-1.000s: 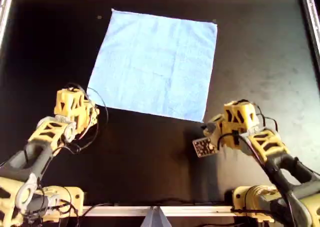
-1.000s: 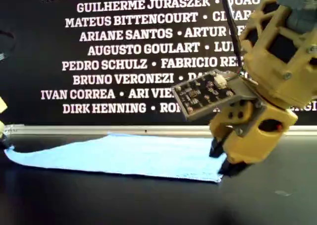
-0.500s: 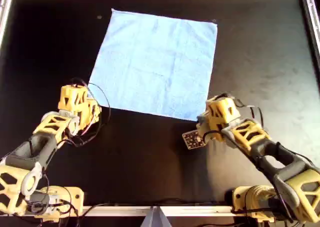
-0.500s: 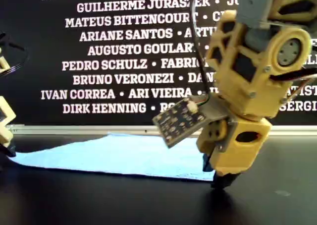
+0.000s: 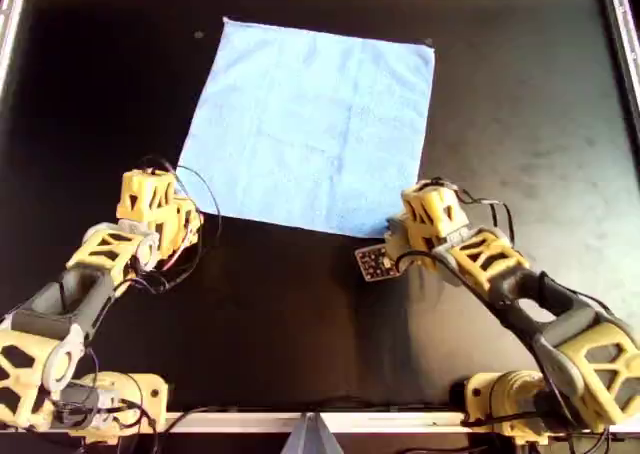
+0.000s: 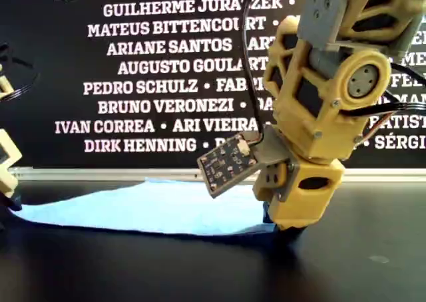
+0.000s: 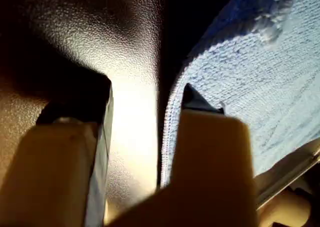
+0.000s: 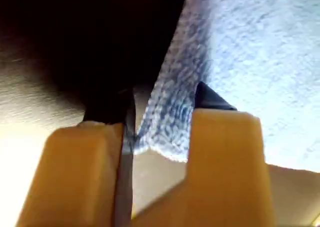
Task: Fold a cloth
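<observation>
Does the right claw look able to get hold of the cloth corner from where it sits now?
Probably yes. The right claw is open with the cloth edge already lying between its fingers, and nothing blocks it. Closing should pinch the fabric, though how deep the bite is I cannot tell.

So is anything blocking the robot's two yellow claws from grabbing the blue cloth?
Nothing visible is. The left gripper and right gripper are each already at a near corner of the cloth, jaws open around its edge, on the bare black table.
</observation>
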Robot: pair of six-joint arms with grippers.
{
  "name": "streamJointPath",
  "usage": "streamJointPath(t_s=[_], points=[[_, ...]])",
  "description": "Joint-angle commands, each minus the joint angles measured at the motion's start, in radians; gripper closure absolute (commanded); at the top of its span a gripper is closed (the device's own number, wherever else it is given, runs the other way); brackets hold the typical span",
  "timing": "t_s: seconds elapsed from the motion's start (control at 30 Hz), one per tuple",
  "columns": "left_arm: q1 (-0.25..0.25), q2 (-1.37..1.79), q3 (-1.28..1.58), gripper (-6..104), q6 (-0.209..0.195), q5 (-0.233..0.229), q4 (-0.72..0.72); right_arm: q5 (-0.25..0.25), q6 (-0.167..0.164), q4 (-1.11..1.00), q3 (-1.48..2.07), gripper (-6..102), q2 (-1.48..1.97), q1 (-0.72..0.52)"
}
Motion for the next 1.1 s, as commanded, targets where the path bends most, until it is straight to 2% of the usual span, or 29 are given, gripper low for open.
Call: streamJointPath(t_s=[0.0,0.37,0.63,1.07], points=[[-0.015,0.009,-0.081,48,0.003,-0.002,-0.021,0.0,0.005,-0.041,-0.083,45,-0.014,0.008],[-0.014,-0.003,-0.124,48,0.003,-0.002,-0.021,0.002,0.005,-0.041,-0.141,45,-0.052,-0.005],[-0.014,-0.25,-0.256,48,0.003,-0.002,-0.018,0.002,0.005,-0.041,-0.141,45,-0.061,-0.006],[-0.014,-0.268,-0.278,48,0.003,-0.002,-0.018,0.002,0.005,-0.043,-0.167,46,-0.074,-0.008]])
